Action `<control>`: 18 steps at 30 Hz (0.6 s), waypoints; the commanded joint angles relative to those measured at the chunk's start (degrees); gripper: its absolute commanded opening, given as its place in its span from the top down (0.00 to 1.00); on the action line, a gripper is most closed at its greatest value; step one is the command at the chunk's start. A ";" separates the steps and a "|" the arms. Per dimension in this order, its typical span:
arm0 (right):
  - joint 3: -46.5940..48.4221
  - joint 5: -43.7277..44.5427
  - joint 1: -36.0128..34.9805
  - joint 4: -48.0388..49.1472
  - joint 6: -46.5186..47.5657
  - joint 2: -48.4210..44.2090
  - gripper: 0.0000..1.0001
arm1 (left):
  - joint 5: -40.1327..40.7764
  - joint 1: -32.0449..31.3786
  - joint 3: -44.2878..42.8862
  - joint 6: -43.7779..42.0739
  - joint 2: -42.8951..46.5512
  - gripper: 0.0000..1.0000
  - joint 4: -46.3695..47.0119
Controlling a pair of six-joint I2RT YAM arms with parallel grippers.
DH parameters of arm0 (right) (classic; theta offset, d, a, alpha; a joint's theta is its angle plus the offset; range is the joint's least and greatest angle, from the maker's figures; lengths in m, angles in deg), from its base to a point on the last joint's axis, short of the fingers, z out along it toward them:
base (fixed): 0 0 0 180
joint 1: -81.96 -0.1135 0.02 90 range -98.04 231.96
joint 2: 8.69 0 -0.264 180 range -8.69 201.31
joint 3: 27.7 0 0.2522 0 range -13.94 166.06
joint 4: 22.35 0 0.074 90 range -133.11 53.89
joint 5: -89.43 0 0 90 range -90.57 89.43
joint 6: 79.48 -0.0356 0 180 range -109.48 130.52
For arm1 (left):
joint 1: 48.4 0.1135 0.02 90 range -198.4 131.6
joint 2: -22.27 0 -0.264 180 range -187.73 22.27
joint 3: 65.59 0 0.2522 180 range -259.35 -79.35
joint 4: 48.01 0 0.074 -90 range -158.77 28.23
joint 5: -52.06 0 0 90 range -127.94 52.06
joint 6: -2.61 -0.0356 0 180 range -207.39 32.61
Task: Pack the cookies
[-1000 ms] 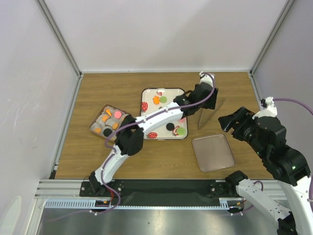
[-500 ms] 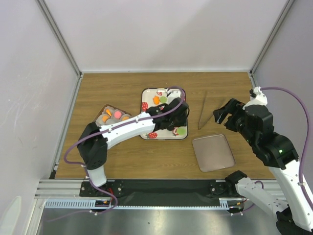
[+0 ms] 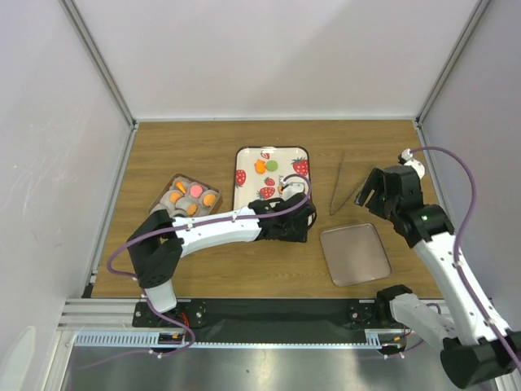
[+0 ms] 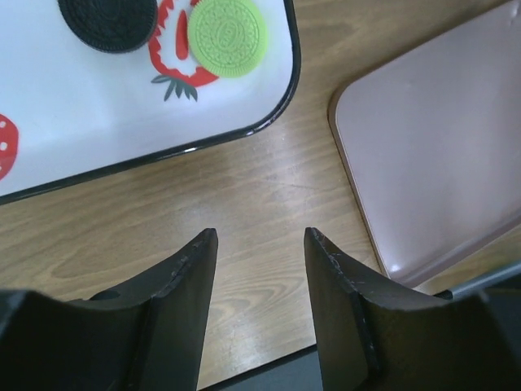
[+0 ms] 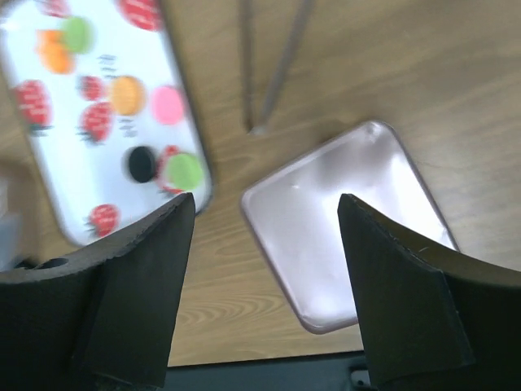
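The cookies lie on a white strawberry-print tray (image 3: 248, 183): orange (image 3: 260, 167) and green (image 3: 272, 164) ones at its far end. The right wrist view shows orange (image 5: 128, 94), pink (image 5: 168, 104), black (image 5: 142, 164) and green (image 5: 185, 171) cookies. The left wrist view shows the black (image 4: 108, 12) and green (image 4: 227, 34) ones. A brown box (image 3: 186, 199) at the left holds several cookies. My left gripper (image 3: 295, 228) (image 4: 259, 236) is open and empty over bare wood by the tray's near right corner. My right gripper (image 3: 366, 191) (image 5: 264, 204) is open and empty, above the lid.
A pink square lid (image 3: 355, 254) (image 5: 350, 220) (image 4: 440, 155) lies right of the tray near the front. Metal tongs (image 3: 340, 194) (image 5: 273, 65) lie between the tray and my right gripper. Walls close in the table on three sides.
My left arm has drawn back from the far right of the tray to its near right corner. My right arm has come down lower, still right of the tongs.
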 commanded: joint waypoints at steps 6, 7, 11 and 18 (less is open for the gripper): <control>-10.63 -10.15 17.68 5.28 -0.08 2.22 0.25 | -7.72 -0.71 4.49 -6.83 9.69 0.46 4.06; -11.69 -9.80 20.39 5.54 -0.43 2.21 0.25 | -9.30 -0.71 4.93 -7.72 10.65 0.46 4.24; -15.21 -8.48 23.49 5.81 -0.60 3.79 0.25 | -11.76 -0.80 8.08 -10.36 16.97 0.46 4.59; -19.08 -9.53 24.81 10.46 -1.48 8.88 0.28 | -13.96 -0.71 12.40 -10.72 20.24 0.45 7.23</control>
